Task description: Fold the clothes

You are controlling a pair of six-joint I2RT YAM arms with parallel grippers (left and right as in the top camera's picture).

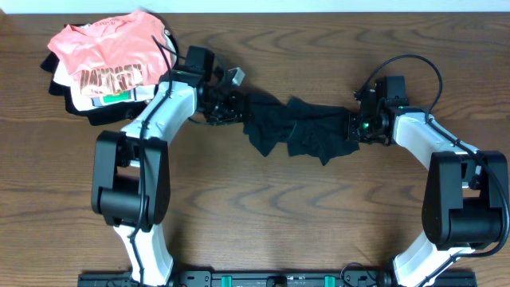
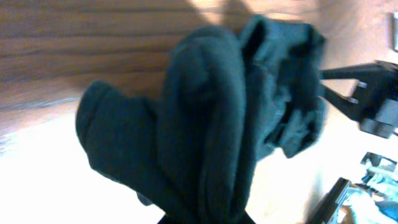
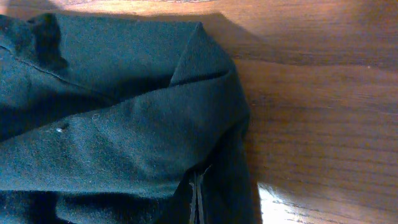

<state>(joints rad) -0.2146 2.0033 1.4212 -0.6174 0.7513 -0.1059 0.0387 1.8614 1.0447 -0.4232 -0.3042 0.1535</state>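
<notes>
The black garment (image 1: 299, 127) is stretched crumpled across the middle of the table between my two grippers. My left gripper (image 1: 227, 108) is shut on its left end; in the left wrist view the bunched black fabric (image 2: 205, 124) covers the middle of the frame and hides the fingers. My right gripper (image 1: 355, 127) is shut on its right end; in the right wrist view the black fabric (image 3: 112, 130) lies flat on the wood and the closed fingertips (image 3: 196, 202) pinch its edge.
A pile at the back left holds a salmon-pink shirt with dark lettering (image 1: 107, 52) over a white folded garment with a green mark (image 1: 115, 97). Wooden table (image 1: 263, 215) all round. The right arm (image 2: 367, 99) shows in the left wrist view.
</notes>
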